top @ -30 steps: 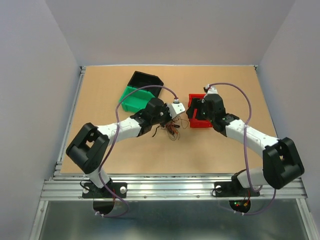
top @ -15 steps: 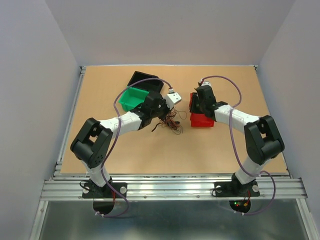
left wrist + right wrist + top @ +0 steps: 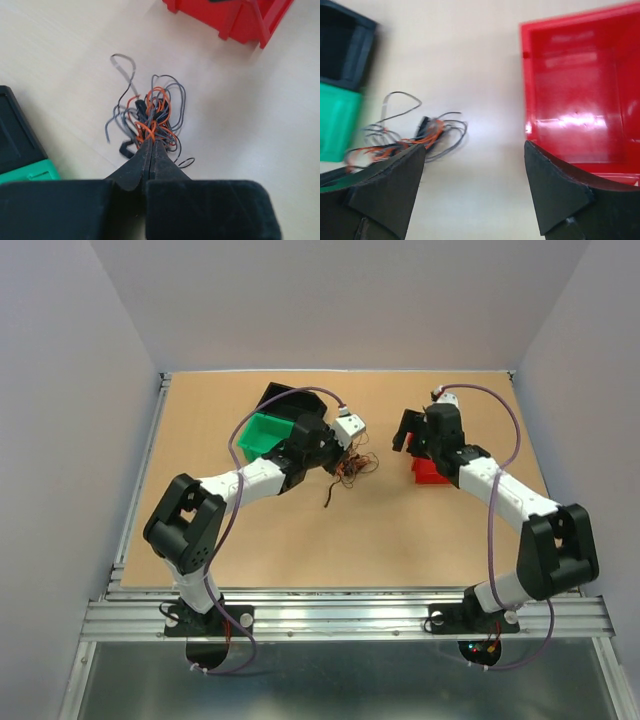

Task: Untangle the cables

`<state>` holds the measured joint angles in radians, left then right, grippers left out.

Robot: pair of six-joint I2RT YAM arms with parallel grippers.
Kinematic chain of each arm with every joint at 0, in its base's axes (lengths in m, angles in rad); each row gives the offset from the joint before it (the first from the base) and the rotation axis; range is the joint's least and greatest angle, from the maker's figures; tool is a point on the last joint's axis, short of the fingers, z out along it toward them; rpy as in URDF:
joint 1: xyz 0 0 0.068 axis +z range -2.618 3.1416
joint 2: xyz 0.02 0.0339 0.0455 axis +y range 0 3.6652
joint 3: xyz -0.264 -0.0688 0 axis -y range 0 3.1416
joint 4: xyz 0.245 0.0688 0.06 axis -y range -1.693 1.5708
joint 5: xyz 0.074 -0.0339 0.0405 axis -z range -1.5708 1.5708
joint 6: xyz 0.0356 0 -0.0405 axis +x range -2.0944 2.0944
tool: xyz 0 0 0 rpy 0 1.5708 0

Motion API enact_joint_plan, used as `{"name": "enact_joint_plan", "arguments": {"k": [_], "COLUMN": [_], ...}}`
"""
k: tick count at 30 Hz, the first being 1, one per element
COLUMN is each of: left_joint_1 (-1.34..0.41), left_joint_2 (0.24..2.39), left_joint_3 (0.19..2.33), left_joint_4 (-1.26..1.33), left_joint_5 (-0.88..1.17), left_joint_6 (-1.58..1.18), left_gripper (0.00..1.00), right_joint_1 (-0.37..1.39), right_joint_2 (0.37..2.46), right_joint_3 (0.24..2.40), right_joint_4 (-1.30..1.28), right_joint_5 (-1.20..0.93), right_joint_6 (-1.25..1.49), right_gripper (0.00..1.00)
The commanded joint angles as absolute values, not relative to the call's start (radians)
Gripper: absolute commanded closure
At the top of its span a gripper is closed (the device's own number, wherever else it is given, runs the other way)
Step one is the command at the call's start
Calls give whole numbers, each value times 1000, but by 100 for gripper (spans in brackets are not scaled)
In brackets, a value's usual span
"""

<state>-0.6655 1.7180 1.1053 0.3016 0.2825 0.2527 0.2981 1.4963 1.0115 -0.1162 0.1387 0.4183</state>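
1. Your left gripper (image 3: pixel 151 142) is pinched tight on the cables (image 3: pixel 156 116), a small snarl of thin black, orange-red and brown flexible wires. The fingertips meet at the near edge of the knot, and loose loops fan out beyond them.
2. Your right gripper (image 3: pixel 473 150) stands wide with nothing between its fingers. It hovers over the light brown wooden tabletop (image 3: pixel 400 530), between the snarl and the red plastic bin (image 3: pixel 570 75), and is clear of the wires.
3. The snarl is at mid-table, near the green plastic bin (image 3: pixel 262 435) and the black plastic bin (image 3: pixel 290 398) behind it. The red one is off to the right. In the top view one dark strand trails from the bundle toward the near edge. You cannot tell from these views whether the bundle rests on the wood or hangs above it.
4. You appear to be at the anchoring step. One hand holds the knot, the other is free to pick, and no wire looks separated yet.
5. The next move likely calls for bringing the open gripper onto a single outer loop. The dark one arching out on the far side looks easiest, though the right wrist view is blurred and fine strands are hard to judge. Close on that strand alone, then draw it away gently against the left hold, or the whole knot may simply drag along.
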Motion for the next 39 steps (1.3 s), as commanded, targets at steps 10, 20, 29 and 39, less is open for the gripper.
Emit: {"name": "enact_joint_plan", "arguments": {"k": [10, 20, 29, 39], "left_joint_1": [-652, -612, -606, -568], "left_joint_2": [1669, 1701, 1733, 1717], "left_joint_3": [1058, 1075, 1091, 1095], "left_joint_4": [331, 327, 321, 316], "left_joint_5": [311, 262, 265, 304], "left_joint_6": [256, 207, 207, 181], "left_gripper": [100, 100, 100, 100], "right_joint_1": [515, 520, 522, 520], "right_joint_2": [1442, 1614, 1808, 1824], "right_joint_3": [899, 953, 1045, 1051], "right_joint_4": [103, 172, 210, 186], "right_joint_5": [28, 75, 5, 109], "right_joint_6": [313, 328, 328, 409], "right_gripper": [21, 25, 26, 93]}}
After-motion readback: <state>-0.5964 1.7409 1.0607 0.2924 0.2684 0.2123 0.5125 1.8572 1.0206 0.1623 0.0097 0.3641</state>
